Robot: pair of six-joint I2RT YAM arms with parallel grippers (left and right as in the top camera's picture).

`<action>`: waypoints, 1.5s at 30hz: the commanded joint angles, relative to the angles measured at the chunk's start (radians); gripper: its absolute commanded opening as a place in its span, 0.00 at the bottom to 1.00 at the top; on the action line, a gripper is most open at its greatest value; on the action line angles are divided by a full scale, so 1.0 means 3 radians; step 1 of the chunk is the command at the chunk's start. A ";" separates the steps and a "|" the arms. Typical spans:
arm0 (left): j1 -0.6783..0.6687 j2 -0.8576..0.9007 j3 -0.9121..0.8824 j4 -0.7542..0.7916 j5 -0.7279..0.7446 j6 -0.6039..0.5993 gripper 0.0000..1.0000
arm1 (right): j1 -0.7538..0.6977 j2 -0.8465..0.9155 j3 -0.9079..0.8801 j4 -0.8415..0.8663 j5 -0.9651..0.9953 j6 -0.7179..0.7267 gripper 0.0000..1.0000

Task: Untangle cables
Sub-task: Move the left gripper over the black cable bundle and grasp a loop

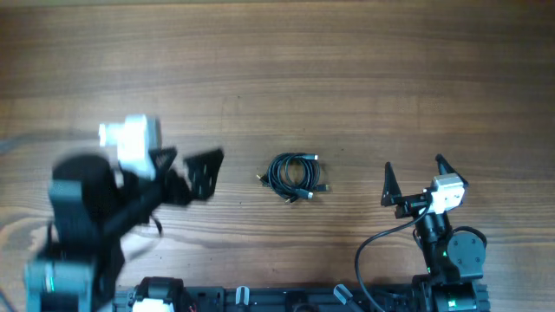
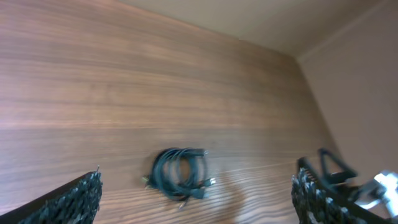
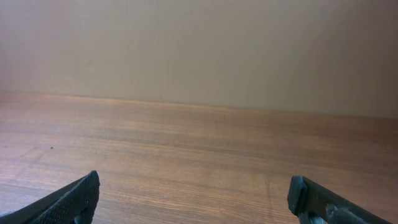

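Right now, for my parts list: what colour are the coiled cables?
Thin coiled cables: black, metallic plug ends; clearest in left wrist view.

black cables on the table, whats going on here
Nothing is being handled yet. A small coiled bundle of thin black cables with metallic plugs lies tangled in the middle of the brown wooden table. The left hand is open and pointed at it, not touching; the right hand is open too, off to the other side.

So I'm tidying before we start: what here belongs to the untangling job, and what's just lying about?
For the job: cables, left hand, right hand.
Just lying about: nothing else in view on the table.
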 commanded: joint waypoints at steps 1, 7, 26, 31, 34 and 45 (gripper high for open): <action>0.0009 0.0669 0.0398 -0.0148 0.1035 -0.0127 1.00 | -0.0017 -0.0018 -0.0003 0.0011 0.0052 -0.0039 1.00; -0.0322 0.1328 0.0399 -0.0317 0.0421 -0.0342 0.99 | -0.0017 -0.0018 -0.0003 0.0011 0.0052 -0.0039 1.00; -0.0885 0.2270 0.0537 -0.0617 -0.0407 -0.0907 1.00 | -0.0017 -0.0018 -0.0003 0.0010 0.0052 -0.0038 1.00; -0.1227 0.2756 0.0401 -0.0421 -0.0408 -0.1059 1.00 | -0.0017 -0.0018 -0.0003 0.0010 0.0052 -0.0039 1.00; -0.1303 0.3062 0.0401 -0.0327 -0.0434 -0.1076 1.00 | -0.0017 -0.0018 -0.0003 0.0011 0.0052 -0.0039 1.00; -0.1303 0.3132 0.0399 -0.0239 -0.0572 -0.1077 1.00 | -0.0017 -0.0018 -0.0003 0.0217 -0.0843 0.1503 1.00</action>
